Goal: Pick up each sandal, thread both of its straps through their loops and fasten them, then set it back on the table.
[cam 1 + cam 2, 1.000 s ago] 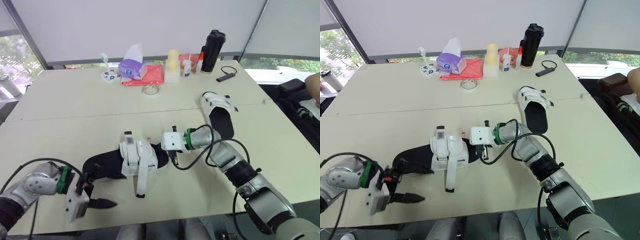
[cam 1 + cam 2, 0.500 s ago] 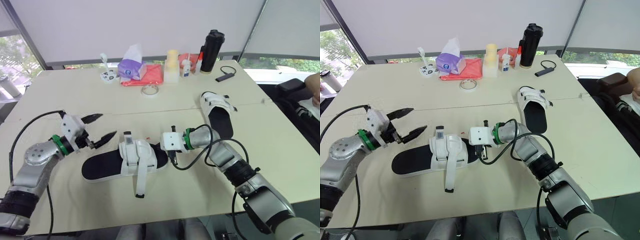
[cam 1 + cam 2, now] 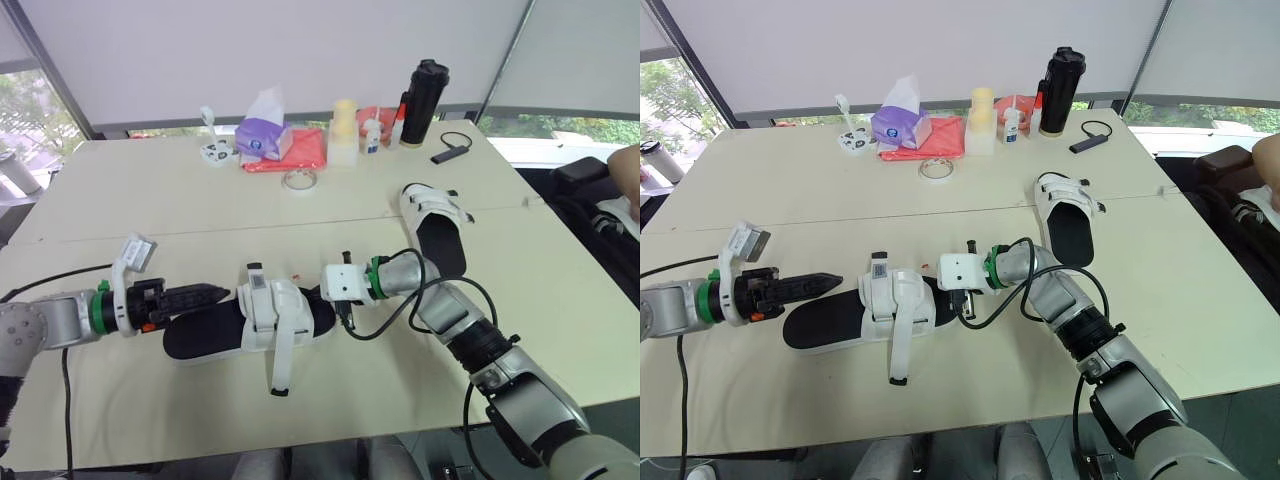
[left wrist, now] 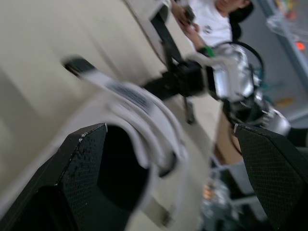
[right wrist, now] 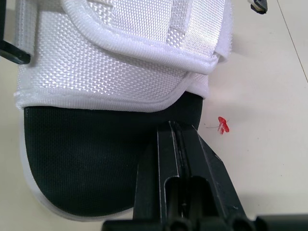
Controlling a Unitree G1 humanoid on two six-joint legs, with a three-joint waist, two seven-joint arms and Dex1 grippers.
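Observation:
A black-soled sandal [image 3: 215, 330] with white straps lies on the table near the front. One strap [image 3: 281, 362] hangs loose toward the table's front edge. My left gripper [image 3: 205, 293] is level at the sandal's heel, pointing along it. In the left wrist view its fingers [image 4: 79, 168] stand wide apart, open, with the white strap [image 4: 139, 103] between them. My right gripper [image 3: 345, 311] is shut, and its tips [image 5: 177, 126] rest on the black insole [image 5: 82, 159] at the toe. The second sandal [image 3: 437, 225] lies to the right, further back.
At the back of the table stand a tissue box [image 3: 265, 135], a red cloth [image 3: 300, 150], a tape ring [image 3: 299, 179], a pale cup [image 3: 345, 130], small bottles [image 3: 373, 135] and a black flask [image 3: 424, 100]. A black cable [image 3: 455, 148] lies beside them. A person's arm [image 3: 625, 165] shows at the right edge.
My left arm has swung from the front edge up to the left, then come level at the sandal's heel. The right gripper and both sandals have stayed put.

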